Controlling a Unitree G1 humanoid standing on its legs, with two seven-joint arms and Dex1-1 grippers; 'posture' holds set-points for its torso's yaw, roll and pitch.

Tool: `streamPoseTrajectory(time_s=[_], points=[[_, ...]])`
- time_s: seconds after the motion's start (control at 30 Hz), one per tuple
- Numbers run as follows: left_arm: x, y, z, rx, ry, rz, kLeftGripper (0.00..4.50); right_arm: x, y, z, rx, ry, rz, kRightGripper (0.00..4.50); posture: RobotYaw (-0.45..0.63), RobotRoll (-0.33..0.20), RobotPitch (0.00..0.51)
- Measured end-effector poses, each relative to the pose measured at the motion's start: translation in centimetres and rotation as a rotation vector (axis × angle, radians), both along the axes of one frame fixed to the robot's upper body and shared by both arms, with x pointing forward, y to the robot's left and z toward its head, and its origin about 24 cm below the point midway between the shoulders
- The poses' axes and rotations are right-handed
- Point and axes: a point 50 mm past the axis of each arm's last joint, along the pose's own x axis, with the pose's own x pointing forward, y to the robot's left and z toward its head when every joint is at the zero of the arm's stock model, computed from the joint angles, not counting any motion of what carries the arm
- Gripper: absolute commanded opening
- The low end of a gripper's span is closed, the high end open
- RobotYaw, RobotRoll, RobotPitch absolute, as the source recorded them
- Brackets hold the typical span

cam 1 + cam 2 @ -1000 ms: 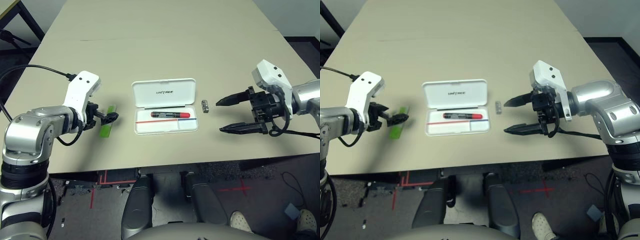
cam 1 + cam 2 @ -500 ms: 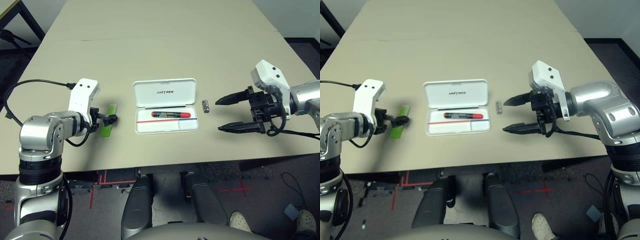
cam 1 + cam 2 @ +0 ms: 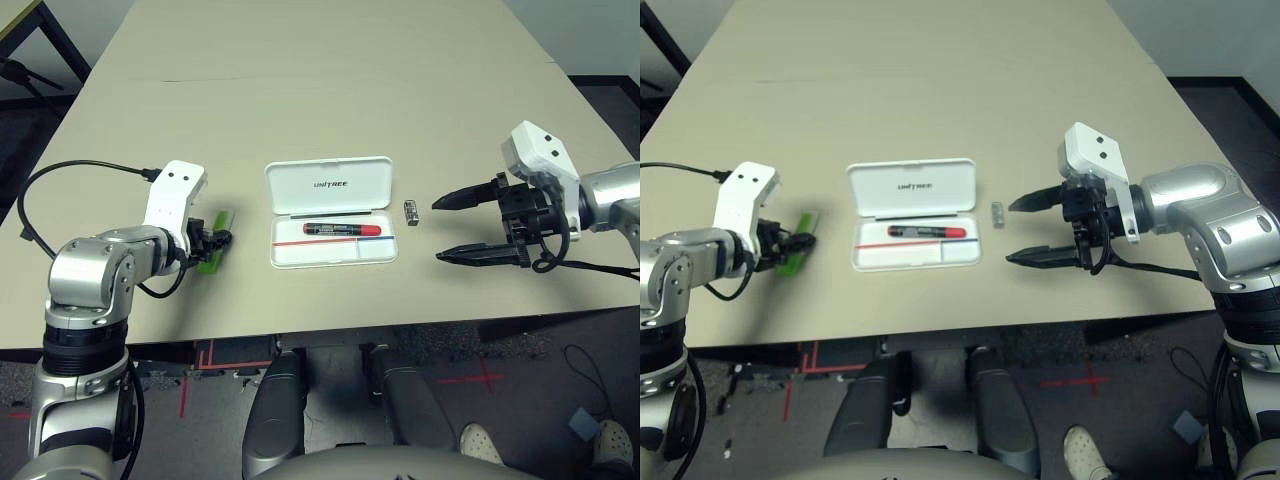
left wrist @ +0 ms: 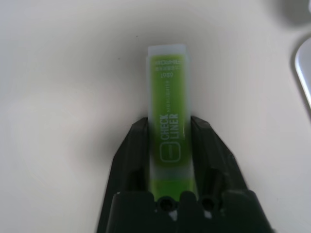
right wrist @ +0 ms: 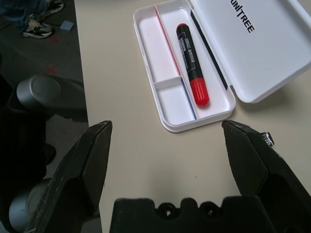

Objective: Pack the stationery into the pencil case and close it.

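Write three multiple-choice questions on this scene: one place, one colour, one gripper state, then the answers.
1. Where does the marker lie?
A) in the pencil case
B) beyond the lid
C) by the green highlighter

2. What colour is the marker's cap?
A) blue
B) red
C) white

3. How does the right gripper stand?
A) shut on the marker
B) shut, empty
C) open

1: A, the marker lies in the tray of the pencil case.
2: B, its cap is red beside the black barrel.
3: C, the right gripper has its fingers spread wide with nothing between them.
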Motion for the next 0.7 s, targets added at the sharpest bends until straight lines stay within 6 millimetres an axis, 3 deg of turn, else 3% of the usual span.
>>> streamPoseTrajectory(time_s=[0.27, 0.4, 0.5, 0.7], points=[[-0.6, 0.0, 1.0, 0.081, 0.023, -0.188, 1.07, 0.1, -0.1, 0.0, -0.005, -0.013, -0.01, 4.5, 0.0, 0.0, 0.213], [-0.7, 0.0, 3.2, 0.147, -0.061, -0.393, 1.07, 0.1, -0.1, 0.0, -0.005, -0.014, -0.011, 4.5, 0.0, 0.0, 0.213], [-0.9, -0.8, 4.5, 0.163, -0.127, -0.56, 1.07, 0.2, -0.2, 0.0, -0.004, -0.013, -0.014, 4.5, 0.0, 0.0, 0.212], [-1.4, -3.4, 4.8, 0.158, -0.159, -0.839, 1.07, 0.3, -0.2, -0.3, -0.023, -0.017, -0.019, 4.5, 0.0, 0.0, 0.212]])
